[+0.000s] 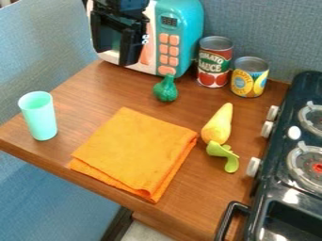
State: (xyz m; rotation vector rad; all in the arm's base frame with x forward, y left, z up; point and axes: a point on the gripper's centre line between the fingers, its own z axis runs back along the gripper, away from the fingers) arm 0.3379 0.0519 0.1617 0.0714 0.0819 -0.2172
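Nearest the camera, at the lower right, is a black handle (pixel 227 217) that juts from the toy stove (pixel 263 194) over the wooden counter (pixel 189 207). From the left, a mint-green cup (pixel 39 117) stands upright near the counter's left edge. Right of it lies a folded orange cloth (pixel 135 150), flat, with one corner pointing towards the microwave side and another at the front edge. Behind the cloth, a dark green toy vegetable (pixel 166 89) sits just before the microwave's lower right corner. Further right, a tomato sauce can (pixel 214 66) stands upright close beside the microwave, with a shorter yellow-labelled can (pixel 250 80) next to it. In front of the cans, a yellow pear-shaped toy (pixel 217 126) and a light green toy piece (pixel 224 156) lie end to end at the cloth's right corner, short of the stove knobs.

The toy microwave (pixel 179 28) is at the back left of the counter, behind the gripper (pixel 114 57) in the view; whether they touch cannot be told. The fingers are apart, covering part of its door. The green vegetable lies lower and to the right of them.

The microwave's front faces the camera, its lower edge slanting from upper left to lower right, buttons on the right. The vegetable's narrow neck points up the view, its long axis nearly vertical there.
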